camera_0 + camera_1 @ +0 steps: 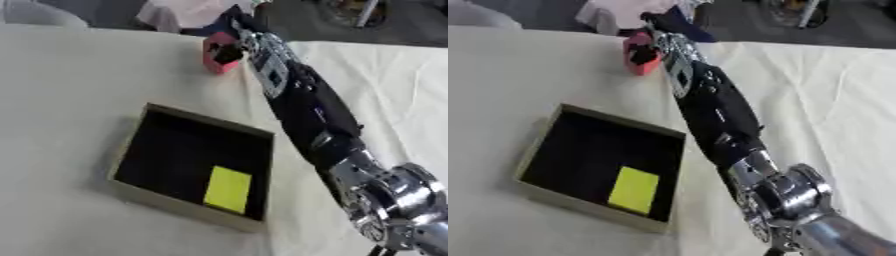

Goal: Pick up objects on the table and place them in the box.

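The right robot hand (234,46) sits at the upper middle of the frame, at the end of an arm stretched diagonally up from the lower right corner. Its dark fingers (642,54) appear curled round a red block (213,56), the thumb side showing as a dark patch against the block's face, so the robot hand reads as closed on the block rather than spread. Whether the block is lifted or resting on the table (70,75) cannot be told.

Outward from there, the box (185,206) lies at the centre left of the frame, below and to the left of the robot hand and well apart from it. It is a shallow, dark-lined tray with pale walls, set askew, its near corner towards the bottom edge. A flat yellow piece (228,189) already lies inside, in the lower right part of the box.

The coming move turns on that offset: the block must travel down-frame and leftward, back towards the robot's body, to come over the dark open floor of the box. The right arm runs along the box's right wall, so it is the nearer one. The left robot hand shows in neither view. A white cloth covers the table.
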Controlling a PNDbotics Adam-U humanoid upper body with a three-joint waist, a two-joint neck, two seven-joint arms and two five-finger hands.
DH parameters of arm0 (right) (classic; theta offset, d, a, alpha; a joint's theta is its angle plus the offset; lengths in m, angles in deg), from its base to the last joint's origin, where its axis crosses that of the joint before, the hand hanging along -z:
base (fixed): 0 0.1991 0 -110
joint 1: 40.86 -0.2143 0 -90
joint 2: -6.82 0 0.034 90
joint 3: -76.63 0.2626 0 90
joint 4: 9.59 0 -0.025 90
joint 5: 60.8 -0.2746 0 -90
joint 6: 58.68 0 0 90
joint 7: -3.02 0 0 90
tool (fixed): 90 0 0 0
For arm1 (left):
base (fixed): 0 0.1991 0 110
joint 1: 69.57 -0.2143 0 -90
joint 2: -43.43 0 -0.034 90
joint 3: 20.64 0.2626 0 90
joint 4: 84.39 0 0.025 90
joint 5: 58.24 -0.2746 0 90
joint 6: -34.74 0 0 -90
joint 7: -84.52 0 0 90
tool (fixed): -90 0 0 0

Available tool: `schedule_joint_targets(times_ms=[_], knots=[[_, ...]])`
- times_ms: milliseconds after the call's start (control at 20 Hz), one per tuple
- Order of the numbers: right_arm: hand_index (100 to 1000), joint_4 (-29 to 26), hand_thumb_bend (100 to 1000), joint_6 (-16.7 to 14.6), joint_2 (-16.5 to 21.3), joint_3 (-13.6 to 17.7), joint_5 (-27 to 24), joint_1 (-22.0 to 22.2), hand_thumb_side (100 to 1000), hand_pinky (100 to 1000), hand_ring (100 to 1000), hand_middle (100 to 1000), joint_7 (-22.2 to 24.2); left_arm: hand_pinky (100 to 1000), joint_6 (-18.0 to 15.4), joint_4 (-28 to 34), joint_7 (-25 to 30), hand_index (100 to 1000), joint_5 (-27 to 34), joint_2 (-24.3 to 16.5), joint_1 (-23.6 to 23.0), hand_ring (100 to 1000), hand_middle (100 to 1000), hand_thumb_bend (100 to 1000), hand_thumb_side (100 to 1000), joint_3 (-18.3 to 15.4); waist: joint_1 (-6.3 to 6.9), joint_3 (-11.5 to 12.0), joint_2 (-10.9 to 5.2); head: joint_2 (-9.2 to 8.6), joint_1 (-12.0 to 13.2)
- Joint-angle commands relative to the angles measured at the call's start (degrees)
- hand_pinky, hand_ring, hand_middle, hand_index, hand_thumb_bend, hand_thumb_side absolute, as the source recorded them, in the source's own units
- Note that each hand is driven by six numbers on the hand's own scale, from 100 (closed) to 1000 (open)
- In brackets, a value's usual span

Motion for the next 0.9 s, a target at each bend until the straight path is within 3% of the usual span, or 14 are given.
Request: schedule_joint_targets(times_ms=[50, 300, 900], knots=[[1000, -2.0, 100, -0.3, 0.9, -0.4, -1.0, -1.6, 159, 632, 751, 874, 0.1, 666, -0.1, 1.1, 0.2, 758, 0.2, -1.0, 0.4, 758, 699, 271, 622, -0.6, 0.55, -0.1, -1.54, -0.14, 0.0], [999, -3.5, 100, -1.0, 1.6, -1.2, -1.3, -1.9, 100, 614, 736, 866, 0.6, 667, -0.1, 1.1, 0.2, 759, 0.2, -1.1, 0.3, 759, 699, 269, 619, -0.6, 0.5, -0.3, -1.7, 0.16, 0.1], [983, -9.6, 100, -2.9, 3.7, -3.6, -4.3, -1.6, 100, 598, 717, 853, 2.5, 667, -0.2, 1.1, 0.1, 759, 0.1, -1.5, 0.4, 759, 699, 272, 608, -0.7, 0.5, -0.6, -2.25, 0.85, 0.6]])
